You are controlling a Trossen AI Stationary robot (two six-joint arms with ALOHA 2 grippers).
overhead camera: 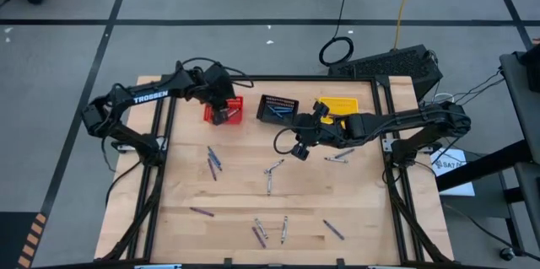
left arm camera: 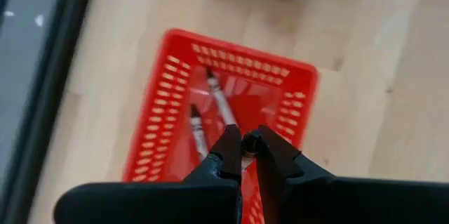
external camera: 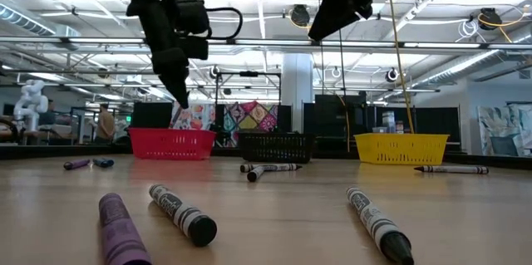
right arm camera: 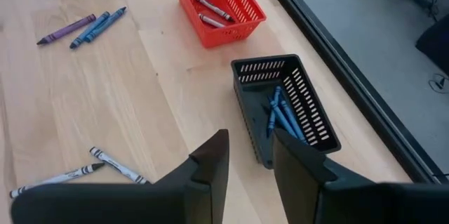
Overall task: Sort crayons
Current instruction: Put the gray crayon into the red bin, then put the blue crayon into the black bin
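The crayons [overhead camera: 270, 176] are short paper-wrapped wax sticks, round with a blunt cone tip. I judge them very light, stiff but snappable, and apt to roll; a pinch across the wrapped middle looks safest, since the paper should give more grip than bare wax. Most lie scattered flat on the bench [overhead camera: 363, 210], well apart from the red basket [overhead camera: 224, 110] and toward the near edge: a few just in front of it, a grey pair mid-bench, more near the front rail. Two grey ones already lie inside the red basket, and blue ones [right arm camera: 280, 117] sit in the black basket [right arm camera: 284, 108] beside it.

The left hand [left arm camera: 243, 147] hangs over the red basket, fingers nearly together on a small pale stub, probably a crayon end, though I cannot be sure. The right hand [right arm camera: 249, 155] hovers past the black basket, fingers spread and empty.

The baskets are rigid plastic mesh, rectangular with flared walls; the yellow basket [overhead camera: 337, 107] stands farthest from the red. The bench is smooth pale wood.
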